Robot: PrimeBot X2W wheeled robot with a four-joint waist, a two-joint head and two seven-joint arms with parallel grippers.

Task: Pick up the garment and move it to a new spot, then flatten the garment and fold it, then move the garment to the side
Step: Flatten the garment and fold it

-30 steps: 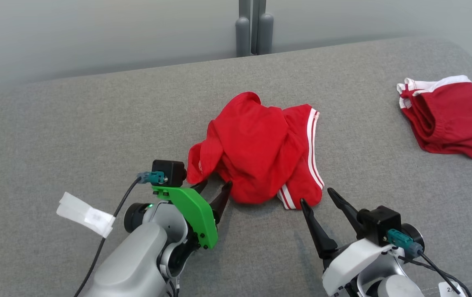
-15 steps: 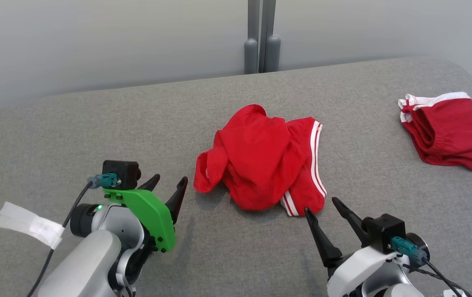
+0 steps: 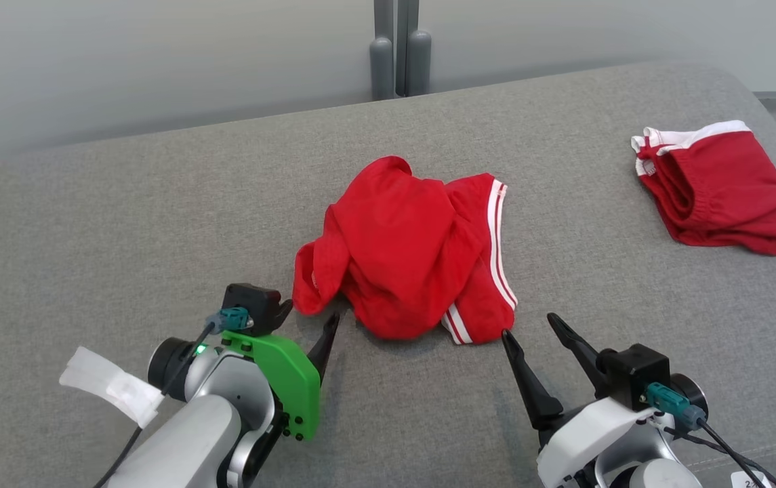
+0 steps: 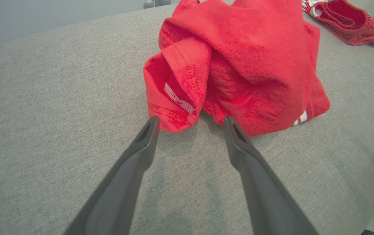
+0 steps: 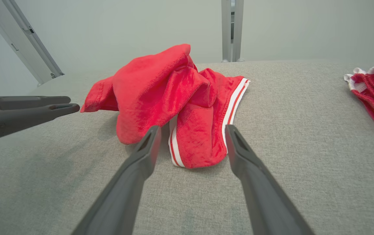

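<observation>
1. Closest in, two pincers, both released: the left pincer has its tips at the near-left fold of the crumpled red shorts, and the right pincer sits just short of the striped hem.
2. The left wrist view catches white seam stitching inside that fold; the right wrist view shows the white side stripes instead.
3. The shorts lie mid-counter. A second red garment lies far right, well apart, so that's two garments.
</observation>
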